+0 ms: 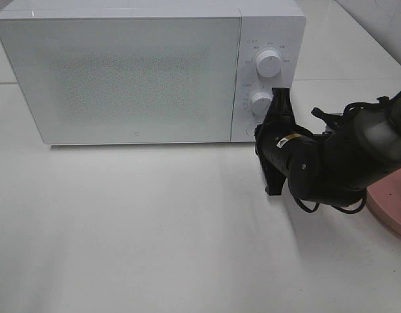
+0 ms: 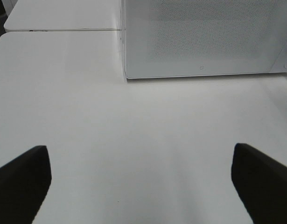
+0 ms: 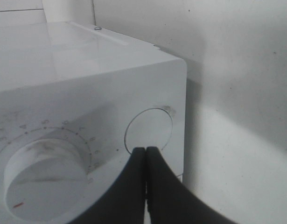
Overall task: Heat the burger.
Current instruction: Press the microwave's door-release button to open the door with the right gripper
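Note:
The burger is out of view. The white microwave (image 1: 122,78) stands at the back of the table with its door closed. My right gripper (image 1: 257,132) is shut with nothing in it. Its tips rest against the bottom of the control panel, below the lower knob (image 1: 260,102). In the right wrist view the shut fingertips (image 3: 145,156) touch the rim of a round button (image 3: 150,126), beside a white dial (image 3: 45,172). My left gripper (image 2: 143,186) is open over bare table in front of the microwave (image 2: 204,37), with nothing between its fingers.
A round pink plate (image 1: 392,202) lies at the right edge of the table, partly behind my right arm. The upper knob (image 1: 269,63) sits above the lower one. White table top (image 1: 154,228) stretches in front of the microwave.

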